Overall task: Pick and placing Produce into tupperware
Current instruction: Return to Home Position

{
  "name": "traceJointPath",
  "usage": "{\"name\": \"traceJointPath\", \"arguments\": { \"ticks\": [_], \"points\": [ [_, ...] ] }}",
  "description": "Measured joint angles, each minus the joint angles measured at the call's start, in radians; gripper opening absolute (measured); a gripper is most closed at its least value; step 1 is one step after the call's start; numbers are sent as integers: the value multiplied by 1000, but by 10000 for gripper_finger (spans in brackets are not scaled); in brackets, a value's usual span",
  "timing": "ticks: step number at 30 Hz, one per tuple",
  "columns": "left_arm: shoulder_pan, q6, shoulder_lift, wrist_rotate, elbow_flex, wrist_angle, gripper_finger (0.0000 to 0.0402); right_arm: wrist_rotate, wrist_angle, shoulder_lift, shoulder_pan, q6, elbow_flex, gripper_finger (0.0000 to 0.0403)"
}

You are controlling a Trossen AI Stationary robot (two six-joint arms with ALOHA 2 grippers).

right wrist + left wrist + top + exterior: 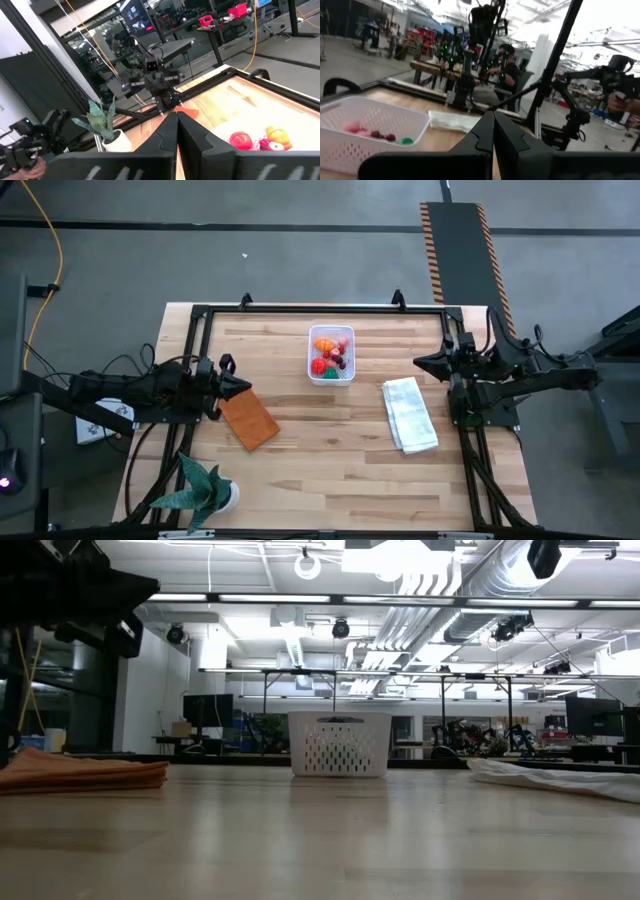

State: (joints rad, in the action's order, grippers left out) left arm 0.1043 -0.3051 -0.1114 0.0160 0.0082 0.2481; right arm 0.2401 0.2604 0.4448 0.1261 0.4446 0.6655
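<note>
High view: multicoloured toy produce [331,357] all in white perforated plastic tub [331,381]; left gripper [240,386] and right gripper [422,363] pinched closed, empty; left, near worktop's [330,470] left edge, is held well higher than flat orange-brown rectangle [250,422].

High view: produce [331,356] pieces in the tupperware [311,360] were too small to tell apart. Low view: its wall hid nearly all of them; cloth [555,778] and orange flat piece [90,774] were cropped by the frame edges.
</note>
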Motion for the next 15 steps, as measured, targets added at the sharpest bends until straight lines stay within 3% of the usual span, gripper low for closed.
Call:
{"name": "traceJointPath", "arguments": {
  "ticks": [15],
  "points": [
    [0,-45,-1,112,0,-170,0,0,50,-76,0,0,0,0]
  ]
}}
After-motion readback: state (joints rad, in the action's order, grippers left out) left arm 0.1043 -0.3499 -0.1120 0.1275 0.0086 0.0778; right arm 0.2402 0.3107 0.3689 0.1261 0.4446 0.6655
